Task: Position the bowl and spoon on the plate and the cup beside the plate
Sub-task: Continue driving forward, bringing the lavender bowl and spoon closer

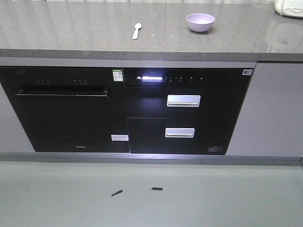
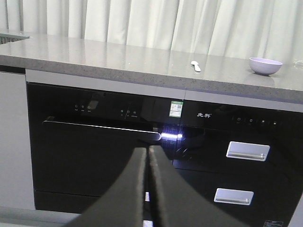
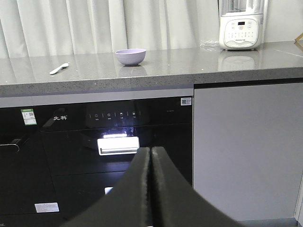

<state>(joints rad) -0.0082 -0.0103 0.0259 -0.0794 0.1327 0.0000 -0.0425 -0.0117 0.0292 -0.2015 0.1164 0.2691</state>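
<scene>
Bowl (image 1: 200,21) upright on grey worktop (image 1: 71,33), well apart from spoon (image 1: 136,30) to its left. Spoon lies flat, scoop toward far edge. Left jaws pressed together, empty, facing black appliance front (image 1: 71,113). Right jaws likewise closed, empty.

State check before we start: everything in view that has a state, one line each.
bowl: upright, empty, on the counter.
spoon: lying flat on the counter, apart from the bowl.
left gripper: shut, holding nothing.
right gripper: shut, holding nothing.
long-handled appliance door: closed.
two drawers: closed.
control panel: lit.
</scene>
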